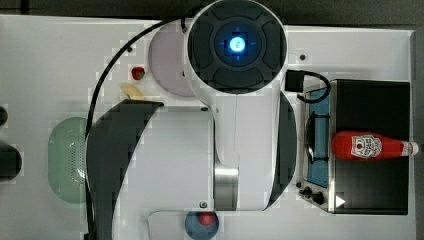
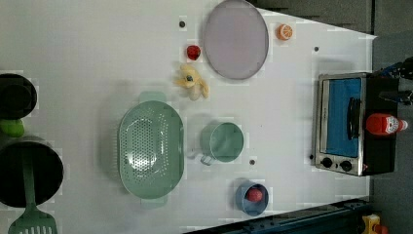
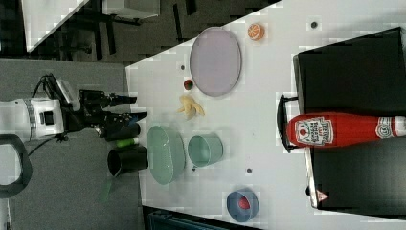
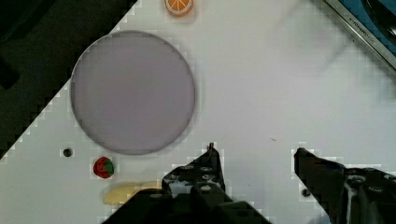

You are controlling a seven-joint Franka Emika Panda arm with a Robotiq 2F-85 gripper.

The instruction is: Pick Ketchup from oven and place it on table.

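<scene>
White tabletop (image 2: 87,53) fills most of the left view, and the arm's bulky white and dark grey body (image 1: 200,150) covers the middle of the top view. At the right edge of the left view stands the oven (image 2: 377,156), black on top with a silver front and bluish glass door. Ketchup (image 3: 335,130) lies on its side on that black top, at the right of the right view, white cap toward the frame's right edge. Left of centre in the left view sits a pale green colander (image 2: 151,148), with a lilac plate (image 2: 236,39) at the upper middle. In the wrist view the gripper (image 4: 257,156) hangs over bare table, its two black fingers (image 4: 205,170) spread well apart, holding nothing. A tiny strawberry (image 4: 103,167) lies near the plate.
</scene>
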